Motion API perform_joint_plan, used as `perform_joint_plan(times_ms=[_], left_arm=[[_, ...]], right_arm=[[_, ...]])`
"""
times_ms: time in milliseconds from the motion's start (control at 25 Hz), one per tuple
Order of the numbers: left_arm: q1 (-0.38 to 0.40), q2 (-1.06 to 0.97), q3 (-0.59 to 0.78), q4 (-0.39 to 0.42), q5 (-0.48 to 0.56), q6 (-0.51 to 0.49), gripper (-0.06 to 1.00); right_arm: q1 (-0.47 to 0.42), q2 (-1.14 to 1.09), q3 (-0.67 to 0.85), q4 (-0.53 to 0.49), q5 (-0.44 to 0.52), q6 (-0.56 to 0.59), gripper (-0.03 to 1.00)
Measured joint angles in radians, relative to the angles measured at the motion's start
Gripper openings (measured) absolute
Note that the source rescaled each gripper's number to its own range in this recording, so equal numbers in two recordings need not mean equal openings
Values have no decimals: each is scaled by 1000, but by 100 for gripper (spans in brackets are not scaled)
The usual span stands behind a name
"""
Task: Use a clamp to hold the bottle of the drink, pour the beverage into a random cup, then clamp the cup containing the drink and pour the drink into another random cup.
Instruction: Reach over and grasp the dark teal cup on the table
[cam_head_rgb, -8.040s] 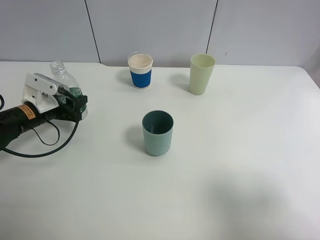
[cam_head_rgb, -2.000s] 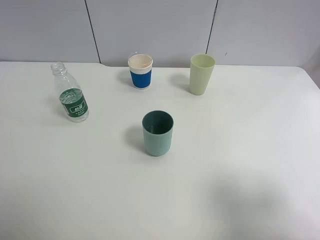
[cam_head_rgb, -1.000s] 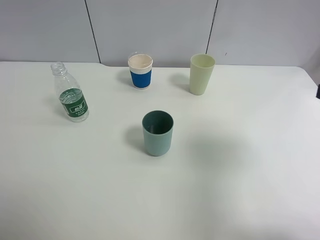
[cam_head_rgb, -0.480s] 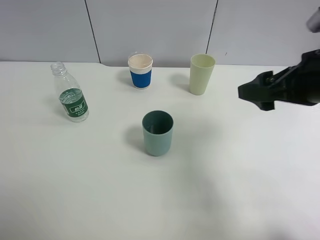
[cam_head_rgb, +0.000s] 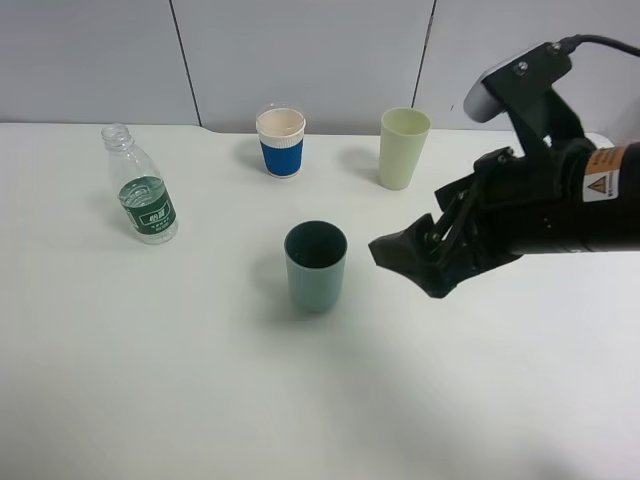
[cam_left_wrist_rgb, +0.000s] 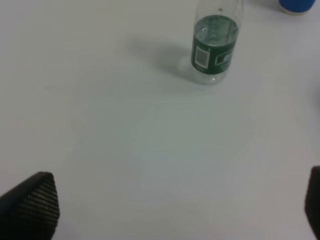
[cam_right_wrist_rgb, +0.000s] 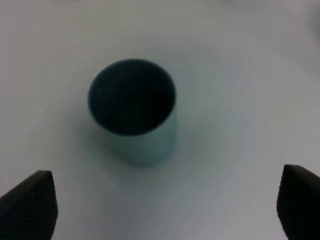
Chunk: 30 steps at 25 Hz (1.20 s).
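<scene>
A clear plastic bottle (cam_head_rgb: 140, 190) with a green label stands uncapped at the table's left; it also shows in the left wrist view (cam_left_wrist_rgb: 215, 45). A teal cup (cam_head_rgb: 315, 265) stands mid-table, and fills the right wrist view (cam_right_wrist_rgb: 135, 115), dark inside. A paper cup with a blue sleeve (cam_head_rgb: 281, 142) and a pale green cup (cam_head_rgb: 403, 148) stand at the back. My right gripper (cam_head_rgb: 415, 262) is open and empty just right of the teal cup, its fingertips (cam_right_wrist_rgb: 27, 205) spread wide. My left gripper (cam_left_wrist_rgb: 172, 212) is open and empty, well back from the bottle and out of the exterior view.
The white table (cam_head_rgb: 180, 380) meets a grey panelled wall at the back. The right arm's black body (cam_head_rgb: 560, 210) hangs over the table's right side, near the pale green cup.
The left arm let go of the bottle and withdrew out of the exterior view. The right arm came in from the right edge and moved left and down toward the teal cup.
</scene>
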Motion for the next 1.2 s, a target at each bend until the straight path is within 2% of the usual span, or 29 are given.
perform_joint_plan(times_ms=[400,520,720,880,1200], left_arm=[[0,0,0,0,0,0,100],[0,0,0,0,0,0,100],[0,0,0,0,0,0,100],[0,0,0,0,0,0,100],[0,0,0,0,0,0,100]], right_arm=[[6,140,0,-14,1,43,75],[6,194,-1,-64,-11,79,75],[6,280,-1,-213,-58,217,85],[6,344,-1,-247,-128,249,85],[6,452,1,-258,-319,217,85]])
